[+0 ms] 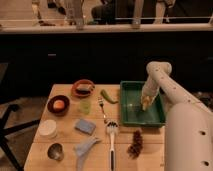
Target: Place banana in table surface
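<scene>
The banana (145,103) is a small pale yellow shape at my gripper (145,101), inside the green tray (131,118) at the table's right. My white arm reaches down from the right into the tray's right half. The light tan wooden table surface (64,131) lies to the left of the tray.
On the table: a green pepper (107,96), fork (101,107), dish brush (111,135), pine cone (135,143), green cup (85,105), blue sponge (85,126), bowl with an orange (58,104), brown bowl (82,88), white container (48,128), metal cup (55,151), grey cloth (83,148). A chair stands at left.
</scene>
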Robot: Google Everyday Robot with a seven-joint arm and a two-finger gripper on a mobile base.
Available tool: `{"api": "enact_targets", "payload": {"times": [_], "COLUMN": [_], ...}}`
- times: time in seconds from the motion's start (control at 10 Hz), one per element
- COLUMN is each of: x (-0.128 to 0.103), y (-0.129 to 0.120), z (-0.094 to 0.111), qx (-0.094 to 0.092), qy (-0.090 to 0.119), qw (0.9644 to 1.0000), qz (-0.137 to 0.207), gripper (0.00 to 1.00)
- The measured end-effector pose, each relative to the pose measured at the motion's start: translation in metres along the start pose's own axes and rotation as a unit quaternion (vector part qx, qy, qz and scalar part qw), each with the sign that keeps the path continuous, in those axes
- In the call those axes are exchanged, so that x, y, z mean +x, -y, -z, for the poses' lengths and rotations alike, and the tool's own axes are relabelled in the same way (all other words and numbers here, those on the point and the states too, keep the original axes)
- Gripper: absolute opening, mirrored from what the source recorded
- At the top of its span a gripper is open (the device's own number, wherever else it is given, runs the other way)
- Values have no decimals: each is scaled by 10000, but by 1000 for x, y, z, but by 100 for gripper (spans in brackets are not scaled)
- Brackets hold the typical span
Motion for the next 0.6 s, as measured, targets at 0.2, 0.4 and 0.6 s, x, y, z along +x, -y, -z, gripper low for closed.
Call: {"api": "enact_targets", "payload": {"times": [0.2, 0.4, 0.6], "x": [-10, -20, -30], "y": [5, 8, 11], "z": [10, 20, 28], "qx": [-43, -139, -222], "qy": [-72, -203, -297], "qw": [10000, 9997, 9993], "qz": [49, 1, -70], "gripper": [0, 0, 0]}}
